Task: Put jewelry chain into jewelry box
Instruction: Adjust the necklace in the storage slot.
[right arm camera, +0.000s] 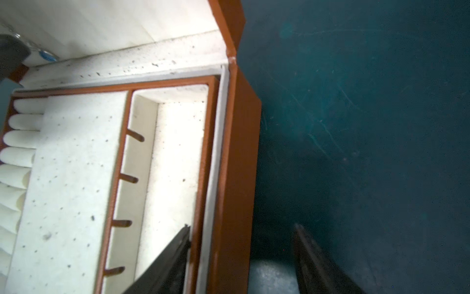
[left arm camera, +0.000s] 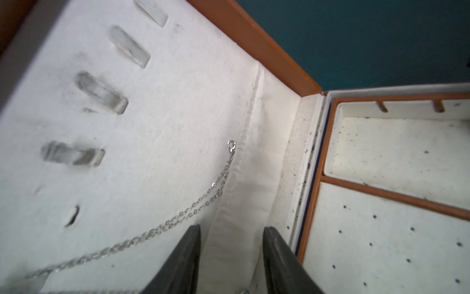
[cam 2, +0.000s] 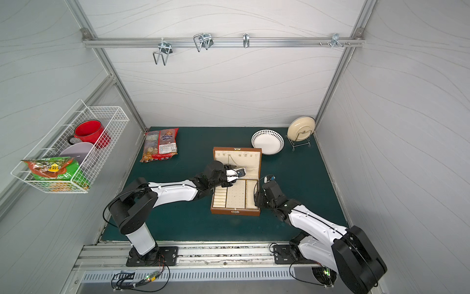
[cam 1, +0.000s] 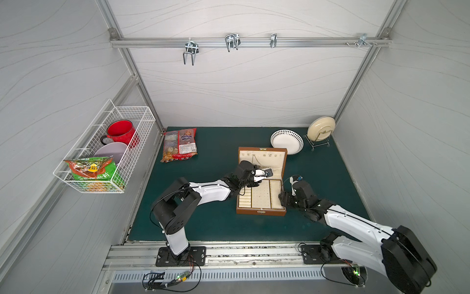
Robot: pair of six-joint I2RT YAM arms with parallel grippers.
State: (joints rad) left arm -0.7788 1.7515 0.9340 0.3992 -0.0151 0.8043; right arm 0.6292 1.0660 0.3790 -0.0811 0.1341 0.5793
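The brown jewelry box (cam 1: 260, 211) (cam 2: 235, 211) lies open on the green mat, its lid tipped back. The thin silver jewelry chain (cam 1: 256, 160) (cam 2: 232, 161) hangs on the cream lid lining; in the left wrist view the chain (left arm camera: 178, 219) runs slantwise, its clasp beside the pocket seam. My left gripper (cam 1: 268, 174) (left arm camera: 231, 229) hovers over the lid near the hinge, open, with the chain just beside one finger and only pocket fabric between the jaws. My right gripper (cam 1: 281, 192) (right arm camera: 242, 226) is open astride the box's right wall (right arm camera: 239, 152), one finger inside the side compartment.
A white patterned bowl (cam 1: 287, 141) sits just behind the lid. A cream plate (cam 1: 321, 128) stands in a wire rack at the back right. A candy bag (cam 1: 180, 147) lies back left. A wire basket (cam 1: 106, 150) with a red mug hangs on the left wall.
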